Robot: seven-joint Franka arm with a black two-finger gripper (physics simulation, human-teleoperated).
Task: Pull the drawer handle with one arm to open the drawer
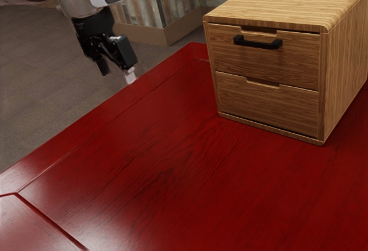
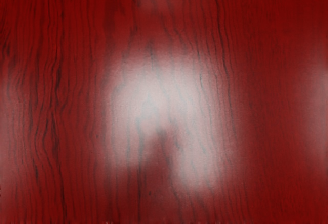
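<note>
Tool: black two-finger tool (image 1: 117,73) hung above the tabletop at the exterior view's upper left, fingers apart, nothing between them.
Drawer: upper drawer (image 1: 264,64) of the light-wood two-drawer cabinet (image 1: 339,61), at the exterior view's right. Its front looked flush, so judged closed.
Handle: slim black bar handle (image 1: 257,42), horizontal, near the drawer front's top edge, well apart from the tool.
Lower drawer: plain wooden lower drawer (image 1: 267,103), no bar seen, only a notch at its top edge.
Tabletop: glossy dark-red wooden tabletop (image 1: 172,165). The wrist view looked down on its grain and a pale glare patch (image 2: 159,126).
Handling: rigid bar, likely smooth. Drawer probably light but sliding with some friction; cabinet might skid if yanked.
Grip: fingers above and below the bar's middle, then a straight pull outward.
</note>
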